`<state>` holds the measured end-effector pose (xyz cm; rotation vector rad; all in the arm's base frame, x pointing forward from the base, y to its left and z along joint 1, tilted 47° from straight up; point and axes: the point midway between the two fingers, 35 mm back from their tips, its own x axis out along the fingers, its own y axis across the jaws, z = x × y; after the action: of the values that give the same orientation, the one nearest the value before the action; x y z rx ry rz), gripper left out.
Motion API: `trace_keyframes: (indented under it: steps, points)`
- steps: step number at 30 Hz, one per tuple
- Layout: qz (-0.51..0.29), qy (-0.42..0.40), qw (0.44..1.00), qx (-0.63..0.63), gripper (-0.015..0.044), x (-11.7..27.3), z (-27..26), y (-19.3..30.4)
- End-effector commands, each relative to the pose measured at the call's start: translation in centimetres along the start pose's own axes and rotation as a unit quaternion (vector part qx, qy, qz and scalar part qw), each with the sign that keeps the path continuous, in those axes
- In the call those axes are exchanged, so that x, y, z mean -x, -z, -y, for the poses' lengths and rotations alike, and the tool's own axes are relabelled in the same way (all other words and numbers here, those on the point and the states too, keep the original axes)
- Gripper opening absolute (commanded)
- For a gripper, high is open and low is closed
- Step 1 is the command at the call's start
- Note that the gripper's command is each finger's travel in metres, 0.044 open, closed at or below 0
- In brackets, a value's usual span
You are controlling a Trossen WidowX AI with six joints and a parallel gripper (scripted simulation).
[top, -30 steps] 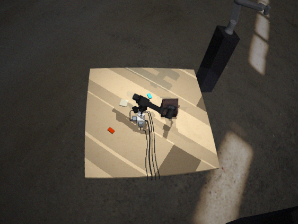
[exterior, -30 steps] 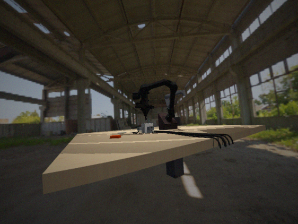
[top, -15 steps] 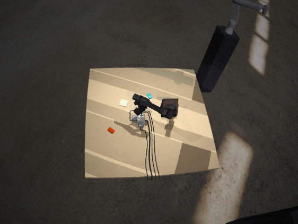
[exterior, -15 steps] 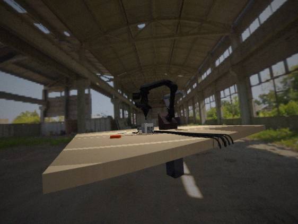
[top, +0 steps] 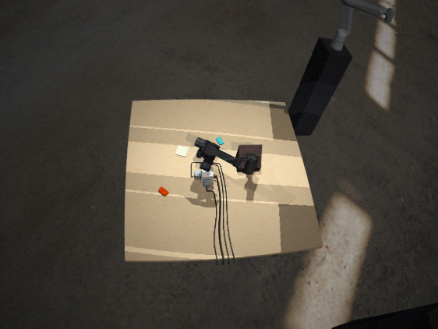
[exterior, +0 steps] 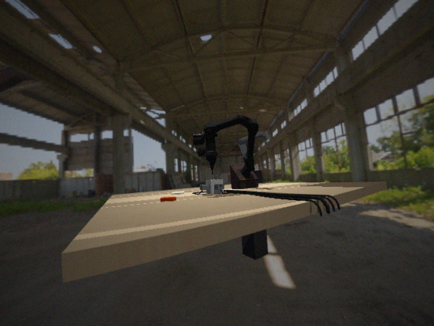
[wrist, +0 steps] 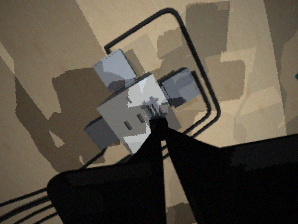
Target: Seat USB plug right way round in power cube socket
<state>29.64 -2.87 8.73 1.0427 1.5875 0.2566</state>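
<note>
The power cube (top: 207, 175) (exterior: 213, 187) (wrist: 114, 110) is a pale block on the table, with two dark slots showing on its top in the wrist view. My gripper (exterior: 211, 172) (wrist: 161, 134) is shut on the USB plug, pointing down over the cube. The small grey metallic plug (wrist: 153, 107) shows just beyond the fingertips and is partly hidden by them. In the exterior view a small gap shows between the fingertips and the cube's top. The socket under the plug is hidden, and which way round the plug faces cannot be told.
Grey plugs (wrist: 114, 69) (wrist: 181, 87) (wrist: 101, 134) stick out of the cube's sides. Black cables (top: 215, 218) (exterior: 278, 195) run over the table edge. A red block (top: 163, 191) (exterior: 168, 198), a cyan block (top: 220, 140) and a pale square (top: 181, 151) lie around it.
</note>
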Motion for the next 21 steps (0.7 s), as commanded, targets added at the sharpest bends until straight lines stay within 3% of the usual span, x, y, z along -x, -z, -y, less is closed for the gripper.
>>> trace_keyframes:
  steps: [1, 21]
  points:
    - [0.0, 0.0, 0.999, 0.044, 0.0, -0.02, 0.01, 0.01]
    - [0.0, 0.0, 0.953, 0.301, 0.0, -0.02, 0.01, 0.01]
